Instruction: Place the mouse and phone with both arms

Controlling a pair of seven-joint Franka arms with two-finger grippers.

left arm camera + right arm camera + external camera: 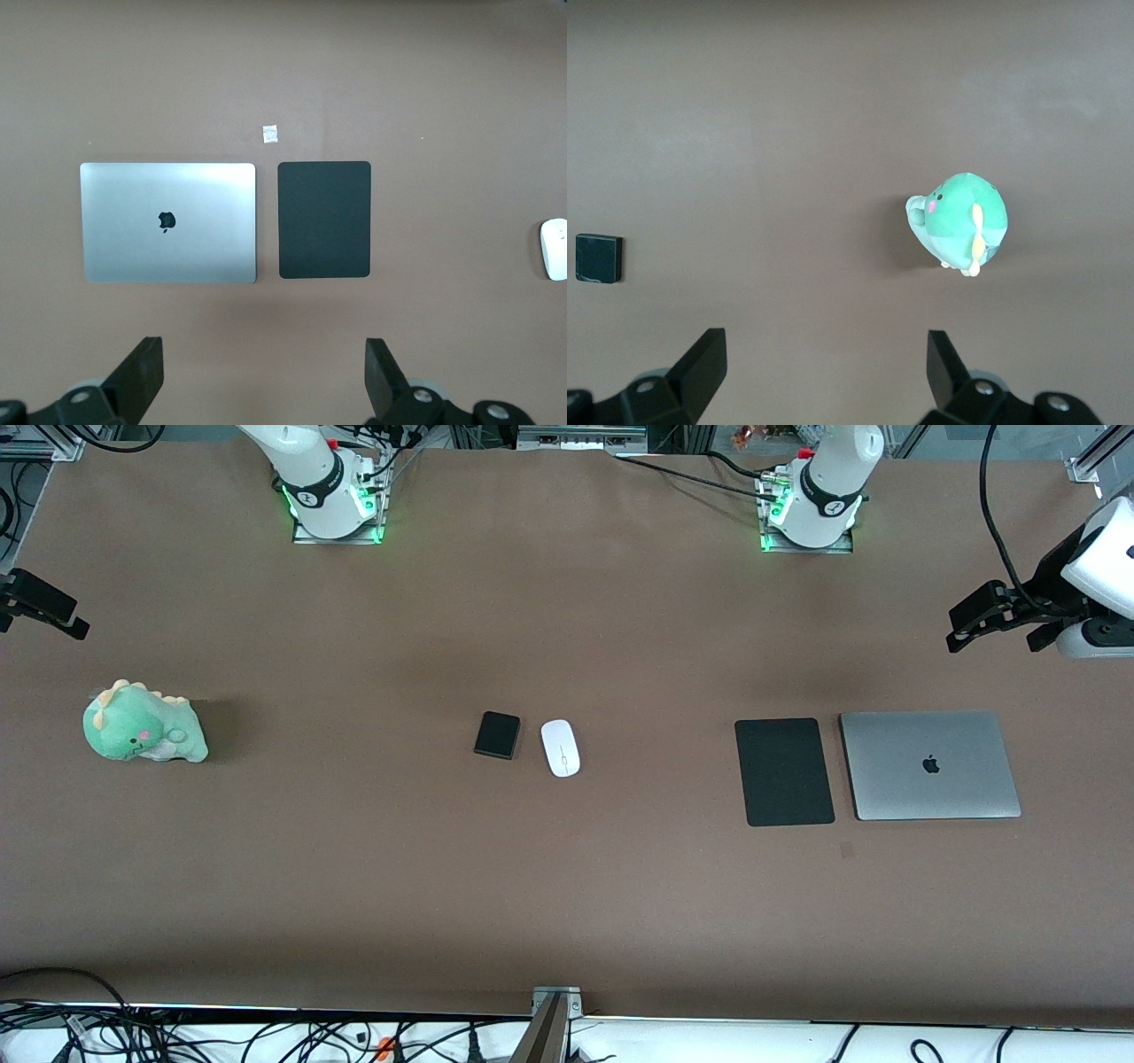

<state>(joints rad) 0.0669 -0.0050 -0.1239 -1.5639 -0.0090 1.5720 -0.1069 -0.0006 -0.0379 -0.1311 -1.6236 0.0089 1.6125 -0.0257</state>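
Observation:
The white oval mouse [560,747] and the small black phone [497,735] lie side by side at the middle of the table, the phone toward the right arm's end. The mouse also shows at the edge of the left wrist view [555,249], the phone at the edge of the right wrist view [599,258]. My left gripper [961,624] hangs open and empty high over the left arm's end of the table [263,372]. My right gripper [49,607] hangs open and empty high over the right arm's end [824,359]. Both are far from mouse and phone.
A flat black mouse pad [784,771] and a closed silver laptop [929,765] lie side by side toward the left arm's end. A green plush dinosaur [144,723] sits toward the right arm's end. A tiny white scrap [270,134] lies near the pad.

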